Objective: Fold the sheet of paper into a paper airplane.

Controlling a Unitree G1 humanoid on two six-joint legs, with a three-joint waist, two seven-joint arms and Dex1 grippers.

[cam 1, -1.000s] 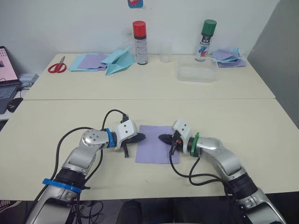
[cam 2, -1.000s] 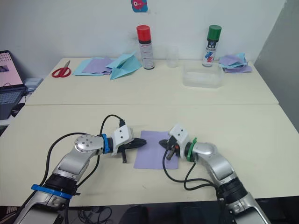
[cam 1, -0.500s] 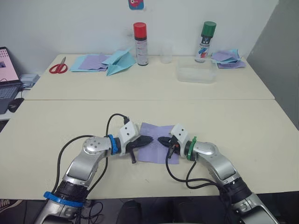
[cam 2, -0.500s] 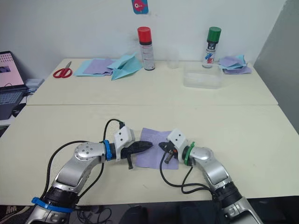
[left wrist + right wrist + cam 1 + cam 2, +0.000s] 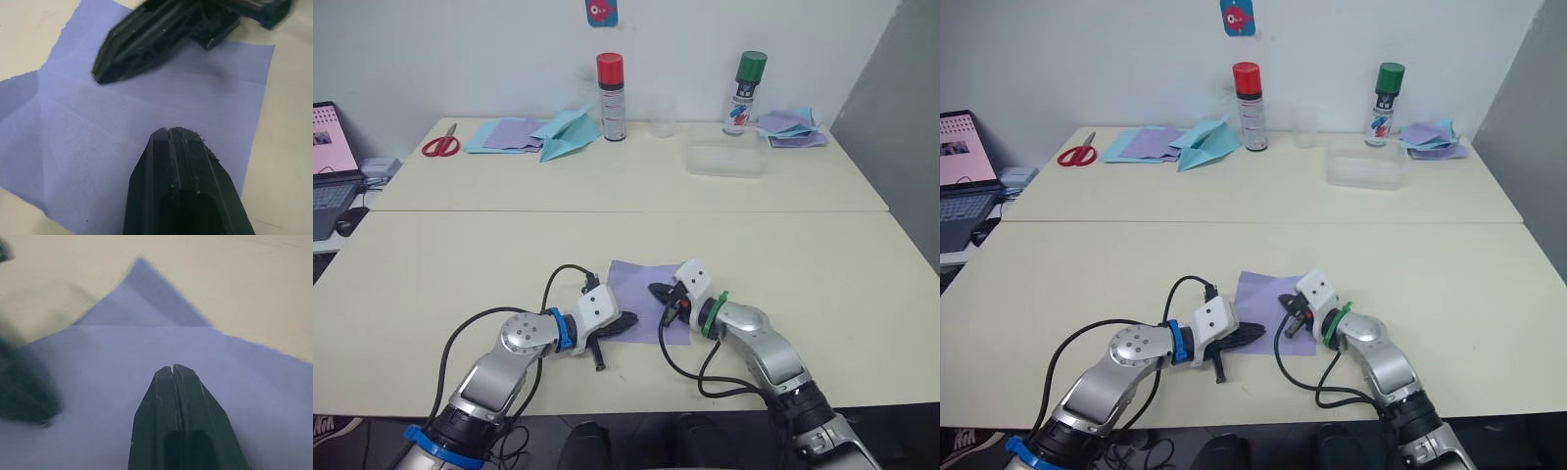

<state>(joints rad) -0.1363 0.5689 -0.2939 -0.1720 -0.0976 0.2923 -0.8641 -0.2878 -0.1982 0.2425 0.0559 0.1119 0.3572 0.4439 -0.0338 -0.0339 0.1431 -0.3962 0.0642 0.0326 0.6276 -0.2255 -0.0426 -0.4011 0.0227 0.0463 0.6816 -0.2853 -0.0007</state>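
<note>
- Lavender sheet of paper [image 5: 646,299] lies flat on the near table [image 5: 431,284], between the two grippers, creased but not yet folded into any airplane shape.
- It looks thin, light and limp, so I judge it would slide or buckle under a sideways push; a free corner or edge seems the best place to pinch, with the other gripper pinning the middle.
- In the right wrist view one corner seems raised or turned over, which may offer a ready hold.
- Left gripper [image 5: 168,132] has its fingers pressed together with nothing between them, its tip over the sheet's near left part.
- Right gripper [image 5: 172,369] is likewise clenched on nothing, its tip over the sheet's right side, pointing toward the left one.
- Count on the far table: two spray cans, one red-capped [image 5: 610,82] and one green-capped [image 5: 743,79]; one pair of red scissors [image 5: 440,145]; one light blue paper airplane [image 5: 563,132]; one clear tray [image 5: 724,159]; two piles of spare sheets, left [image 5: 504,134] and right [image 5: 790,127].
- One laptop [image 5: 331,166] sits at the left edge.
</note>
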